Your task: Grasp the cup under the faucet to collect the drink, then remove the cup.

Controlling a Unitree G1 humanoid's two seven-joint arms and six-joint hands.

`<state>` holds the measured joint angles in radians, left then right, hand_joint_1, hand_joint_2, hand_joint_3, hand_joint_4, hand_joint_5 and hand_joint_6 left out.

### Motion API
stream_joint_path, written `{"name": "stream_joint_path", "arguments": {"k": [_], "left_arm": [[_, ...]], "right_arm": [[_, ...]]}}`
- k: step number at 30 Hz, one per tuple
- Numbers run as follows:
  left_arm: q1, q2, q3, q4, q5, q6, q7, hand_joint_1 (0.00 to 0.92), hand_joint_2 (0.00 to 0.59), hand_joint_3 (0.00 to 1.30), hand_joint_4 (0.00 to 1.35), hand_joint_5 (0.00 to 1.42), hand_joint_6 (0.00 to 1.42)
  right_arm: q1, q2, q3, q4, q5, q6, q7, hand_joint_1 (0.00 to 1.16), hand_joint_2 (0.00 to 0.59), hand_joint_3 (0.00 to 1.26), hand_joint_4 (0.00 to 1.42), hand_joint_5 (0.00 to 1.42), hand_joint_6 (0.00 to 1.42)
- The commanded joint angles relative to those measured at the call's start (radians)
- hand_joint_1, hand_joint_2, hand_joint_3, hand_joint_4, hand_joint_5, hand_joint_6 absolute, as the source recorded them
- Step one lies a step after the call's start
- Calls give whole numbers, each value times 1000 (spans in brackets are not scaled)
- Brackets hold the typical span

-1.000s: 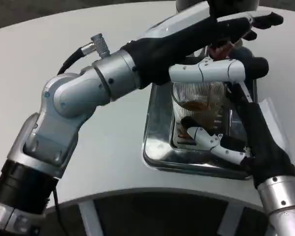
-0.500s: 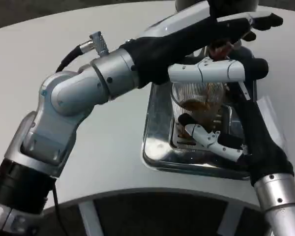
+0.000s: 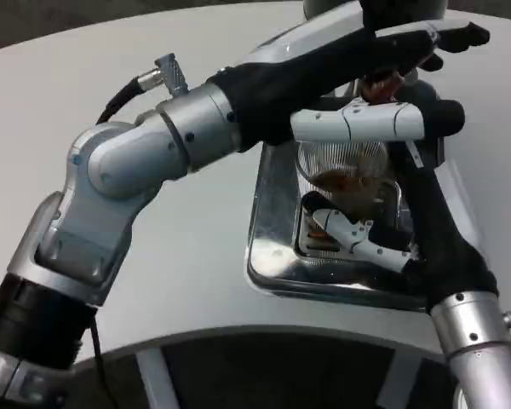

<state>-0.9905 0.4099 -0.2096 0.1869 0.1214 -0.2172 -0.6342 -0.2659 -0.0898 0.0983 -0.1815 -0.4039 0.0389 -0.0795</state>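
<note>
A clear ribbed cup holding some brown drink stands over the metal drip tray, right under the faucet with its red part. My right hand is open around the cup, my left hand's white thumb showing across it near the rim and the right thumb low on its near side. My left arm reaches across from the lower left. My left hand lies on top of the faucet with its dark fingers stretched out; its palm is hidden.
The drip tray has a slotted grille under the cup. The dispenser body rises at the picture's top edge. White tabletop spreads to the left, and its curved front edge runs along the bottom.
My right hand's thumb and forearm have shifted slightly up and left against the cup. The left arm has barely moved.
</note>
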Motion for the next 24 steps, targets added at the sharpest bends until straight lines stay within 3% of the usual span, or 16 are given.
{"name": "stream_joint_path", "arguments": {"k": [1, 24], "left_arm": [[6, 4, -19, 25, 12, -4, -30, 0, 69, 140, 86, 150, 191], [7, 12, -17, 32, 10, -8, -36, 0, 72, 140, 86, 150, 191]], "right_arm": [[-3, 8, -1, 24, 2, 10, -16, 735, 235, 18, 67, 138, 129], [-50, 32, 6, 90, 4, 29, -37, 737, 237, 8, 66, 137, 129]]}}
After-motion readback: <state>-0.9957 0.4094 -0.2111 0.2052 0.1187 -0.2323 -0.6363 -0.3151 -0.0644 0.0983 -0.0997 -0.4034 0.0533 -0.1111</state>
